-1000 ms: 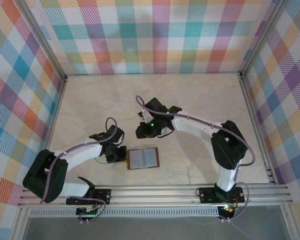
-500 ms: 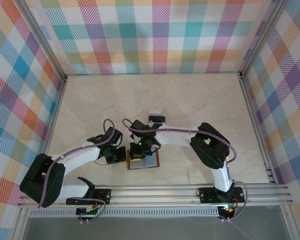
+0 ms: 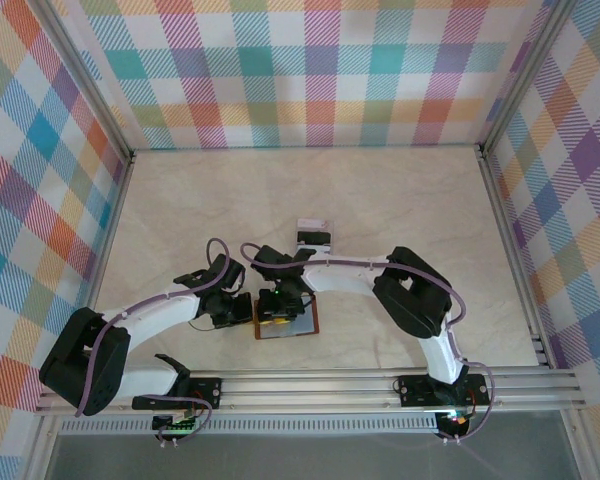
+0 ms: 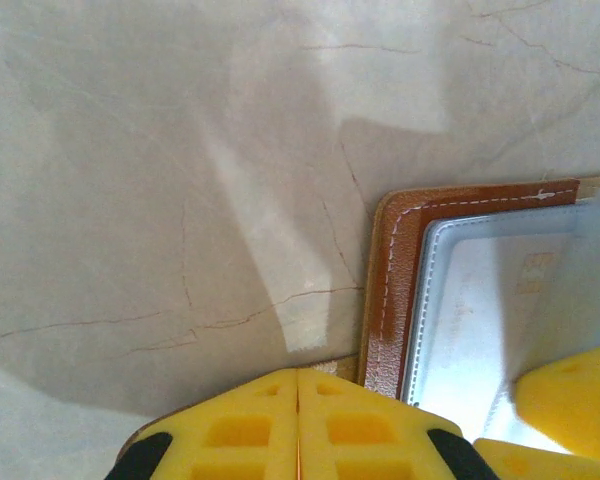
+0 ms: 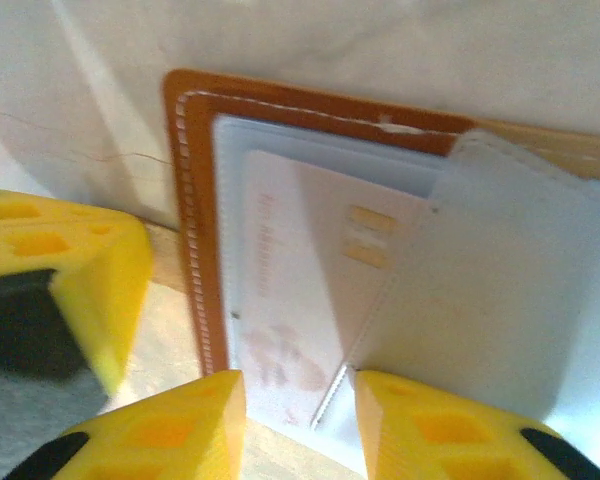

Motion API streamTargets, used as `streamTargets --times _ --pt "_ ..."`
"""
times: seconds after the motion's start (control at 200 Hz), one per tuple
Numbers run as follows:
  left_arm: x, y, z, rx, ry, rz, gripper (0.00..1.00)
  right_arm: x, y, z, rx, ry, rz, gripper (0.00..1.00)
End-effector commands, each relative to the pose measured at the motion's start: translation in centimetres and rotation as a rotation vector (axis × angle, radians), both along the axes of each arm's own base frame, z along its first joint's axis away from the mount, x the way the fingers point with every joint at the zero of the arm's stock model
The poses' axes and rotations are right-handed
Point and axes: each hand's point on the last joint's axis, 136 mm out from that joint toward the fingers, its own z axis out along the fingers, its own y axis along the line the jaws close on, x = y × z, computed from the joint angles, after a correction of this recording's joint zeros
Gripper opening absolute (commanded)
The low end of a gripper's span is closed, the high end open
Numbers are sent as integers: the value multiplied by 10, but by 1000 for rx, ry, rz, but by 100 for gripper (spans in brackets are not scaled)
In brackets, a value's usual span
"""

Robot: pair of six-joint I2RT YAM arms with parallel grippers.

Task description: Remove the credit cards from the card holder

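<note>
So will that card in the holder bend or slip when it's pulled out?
The card looks thin, flat and smooth, so it is probably stiff yet slippery to pinch. It sits tucked in a pocket of the card holder, so pulling may drag the light holder along; the shut left gripper at its edge likely pins it.

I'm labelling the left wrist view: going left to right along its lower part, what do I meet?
Bare table → left tool → card holder → right tool's fingers.

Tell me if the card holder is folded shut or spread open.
Spread open: the card holder lies flat on the table, grey-blue inner pockets facing up, a pale card tucked in one.
</note>
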Motion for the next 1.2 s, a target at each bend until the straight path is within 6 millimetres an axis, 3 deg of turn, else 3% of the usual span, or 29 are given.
streamTargets --times 0.0,0.375,0.6,0.78,0.99,1.195 --pt "-19 8 -13 17 82 6 8 -1 -44 -10 -216 -33 -7 41" --pt "-20 9 -13 19 83 5 8 7 -69 17 -413 -178 42 58" --pt "-20 9 -14 22 86 3 9 12 -90 18 -506 -216 44 68" --pt "-19 8 -13 24 87 3 9 15 -107 12 -528 -213 26 68" --pt "-17 4 -9 7 84 -4 9 8 -117 -11 -535 -157 44 68" --pt "-10 -6 8 -45 54 -21 9 12 -111 9 -486 -191 41 66"
